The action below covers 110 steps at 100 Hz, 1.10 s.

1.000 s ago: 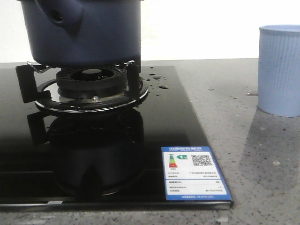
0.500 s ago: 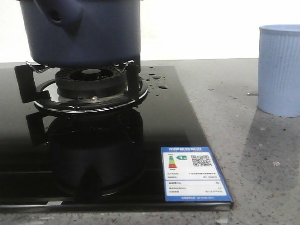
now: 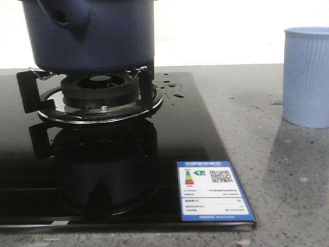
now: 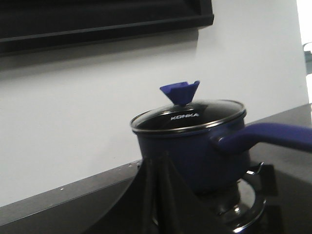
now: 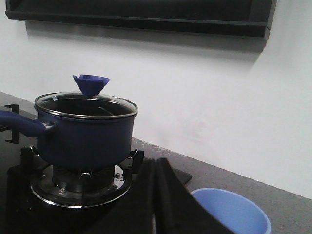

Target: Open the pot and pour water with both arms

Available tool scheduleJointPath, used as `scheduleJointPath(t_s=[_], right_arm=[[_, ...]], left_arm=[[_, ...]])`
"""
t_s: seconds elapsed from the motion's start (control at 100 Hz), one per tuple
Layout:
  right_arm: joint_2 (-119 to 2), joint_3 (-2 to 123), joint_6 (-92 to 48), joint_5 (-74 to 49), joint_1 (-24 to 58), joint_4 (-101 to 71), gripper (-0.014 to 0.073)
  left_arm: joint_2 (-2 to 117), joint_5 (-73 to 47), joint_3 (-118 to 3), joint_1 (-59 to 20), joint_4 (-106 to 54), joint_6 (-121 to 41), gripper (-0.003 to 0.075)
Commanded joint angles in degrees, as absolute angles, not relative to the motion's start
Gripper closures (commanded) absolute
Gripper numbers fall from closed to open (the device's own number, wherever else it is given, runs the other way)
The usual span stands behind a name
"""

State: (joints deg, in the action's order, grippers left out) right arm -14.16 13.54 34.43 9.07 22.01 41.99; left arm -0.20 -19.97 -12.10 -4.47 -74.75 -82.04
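While the dark navy-blue round pot [image 3: 90, 36] sits on the black burner grate [image 3: 97, 95] of the glossy black glass cooktop [image 3: 169, 134], in the upper left of the front view, neither arm has reached it. Both wrist views show the pot ahead of the fingers and apart from them. The left gripper [image 4: 158, 195] shows its dark fingers pressed together with nothing between them, and the pot [image 4: 190, 146] stands just beyond their tips, filling the centre right of that frame. The right gripper [image 5: 156, 200] is likewise closed and empty, with the pot [image 5: 85, 131] farther off at centre left.

The pot's long blue handle [image 4: 265, 136] runs out toward the right edge of the left wrist frame, and toward the left edge [image 5: 22, 122] in the right wrist frame, so its axis lies across both arms' lines of approach. I judge the left arm nearer to the pot.

The pot is smooth and matte, with its handle bearing a small round hole [image 3: 62, 19]. Its glass lid [image 4: 187, 117], steel-rimmed and printed with a brand name, is on, topped by a blue funnel-shaped knob [image 4: 179, 91]. The lid's removal comes first.

A light blue ribbed cup [image 3: 307, 77] stands on the speckled grey tabletop [image 3: 257, 118] at right, well apart from the pot.
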Motion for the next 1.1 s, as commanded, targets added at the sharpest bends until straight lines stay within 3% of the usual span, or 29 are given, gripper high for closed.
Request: scheduleJointPath(t_s=[0.0,0.18,0.3,0.5,0.72,1.09], right_arm=[[-14.5,15.13,34.55,12.21,22.12,42.07,0.0667],[-14.5,15.13,34.55,12.21,22.12,42.07,0.0667],[-14.5,15.13,34.55,12.21,22.12,42.07,0.0667],[-14.5,15.13,34.55,12.21,22.12,42.07,0.0667],[-14.5,15.13,34.55,12.21,22.12,42.07,0.0667],[-14.5,15.13,34.55,12.21,22.12,42.07,0.0667]], left_arm=[[-0.94,-15.97,-13.61,-4.31,-65.13,-73.31,0.0739],[-0.94,-13.01,-12.62,-4.31,-14.26,-22.98,0.0739],[-0.94,-11.09,-9.51,-4.31,5.64,-6.32,0.0739],[-1.05,-10.56,-2.32,-4.31,6.58,-5.44,0.0739],[-1.05,-21.45,0.71,-4.31,6.12,-5.44,0.0739],[-1.05,-17.79,2.22,-4.31,5.87,-5.7,0.0739]])
